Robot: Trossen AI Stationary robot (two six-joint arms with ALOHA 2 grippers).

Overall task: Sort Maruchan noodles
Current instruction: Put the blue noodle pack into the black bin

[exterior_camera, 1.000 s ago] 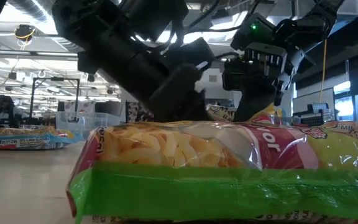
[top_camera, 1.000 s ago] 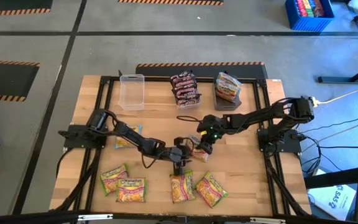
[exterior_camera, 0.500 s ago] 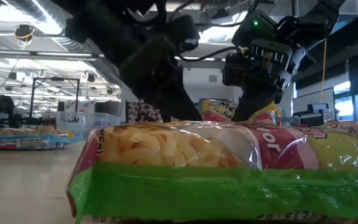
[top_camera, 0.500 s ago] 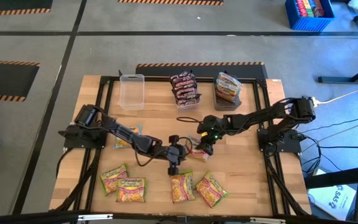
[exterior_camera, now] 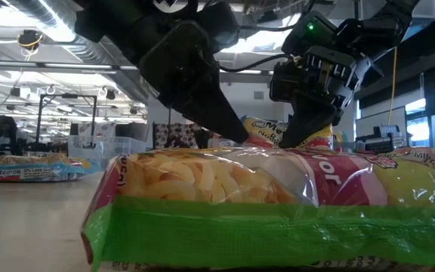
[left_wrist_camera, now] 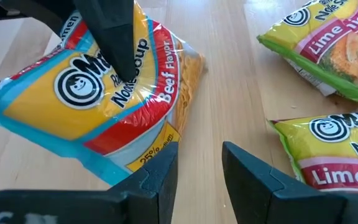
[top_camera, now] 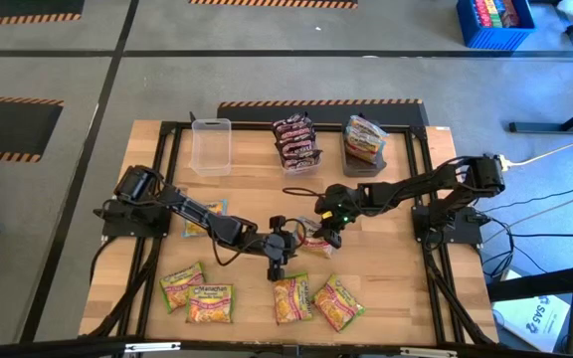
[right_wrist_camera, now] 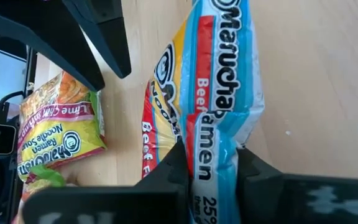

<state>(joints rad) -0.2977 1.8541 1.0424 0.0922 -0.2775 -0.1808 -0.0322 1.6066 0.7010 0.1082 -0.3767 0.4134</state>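
Mid-desk handover region. The right pincer [top_camera: 324, 239] is clenched on one edge of a yellow-and-blue beef noodle packet [top_camera: 316, 242], holding it tilted with its lower end near the desk [top_camera: 406, 278]; the right wrist view shows the packet [right_wrist_camera: 219, 99] pinched between both fingers. The left pincer [top_camera: 276, 267], which a second ago hung a little lower, has stayed beside the packet and now points down at the desk with its fingers [left_wrist_camera: 157, 180] parted and empty, just short of the packet's corner [left_wrist_camera: 104, 106]. The left arm is holding still and the right still has the packet, so this sort is still under way. Four lime packets [top_camera: 207, 301] lie along the near edge. Maroon packets [top_camera: 296, 139] stand sorted at the far edge beside a clear tub [top_camera: 211, 146].
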